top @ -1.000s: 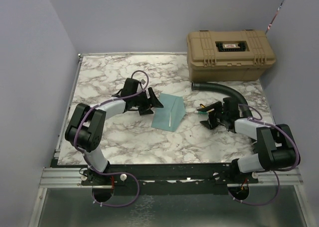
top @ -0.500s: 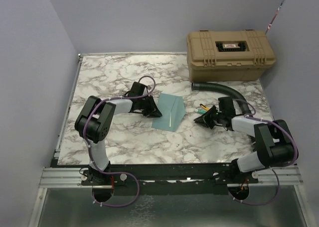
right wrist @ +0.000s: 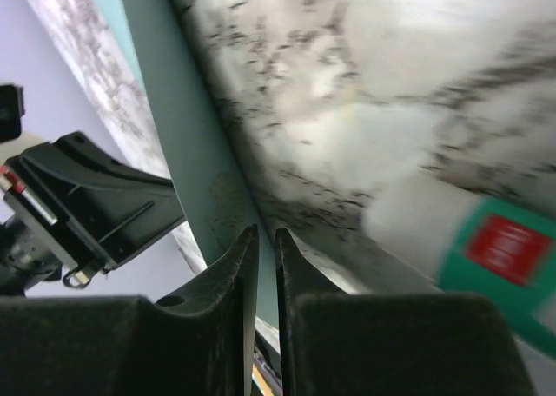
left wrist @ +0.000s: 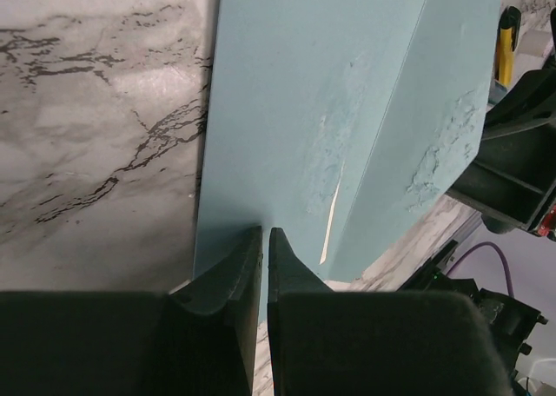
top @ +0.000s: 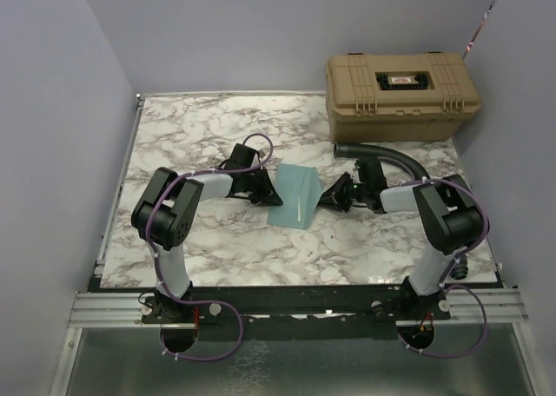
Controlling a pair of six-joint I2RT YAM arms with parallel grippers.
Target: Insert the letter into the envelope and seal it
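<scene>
Overhead view first: the flat muted teal paper envelope with a pointed flap (top: 294, 196) lies near the middle of the white marble-patterned bench (top: 217, 127), directly between my two arms. The left arm (top: 208, 185) reaches in at its left edge and the right arm (top: 401, 196) at its right, with the jaws' tips at the paper on each side. I judge this bracketing is meant to stop the envelope sliding while the flap is pressed down. The tan hard plastic case (top: 402, 83) and the black ribbed hose (top: 387, 153) sit behind, clear of the work. The tan bordered paper letter is nowhere loose on the bench. Only a thin pale sliver (top: 300, 209) shows on the envelope, so I take the letter to be inside, though I cannot confirm it.

Left wrist view: the left jaws are drawn together to a hairline gap with nothing between them, their tips at the envelope's near edge. Closed like that, I think they serve as a blunt pad for pinning paper, not for lifting it. A crease runs up the teal face, with the pale sliver (left wrist: 333, 214) beside it.

Right wrist view: the right jaws are likewise closed on nothing, tips at the envelope's raised flap. A green-and-white tube with a red label (right wrist: 469, 240) lies just beside them, too blurred to identify.
</scene>
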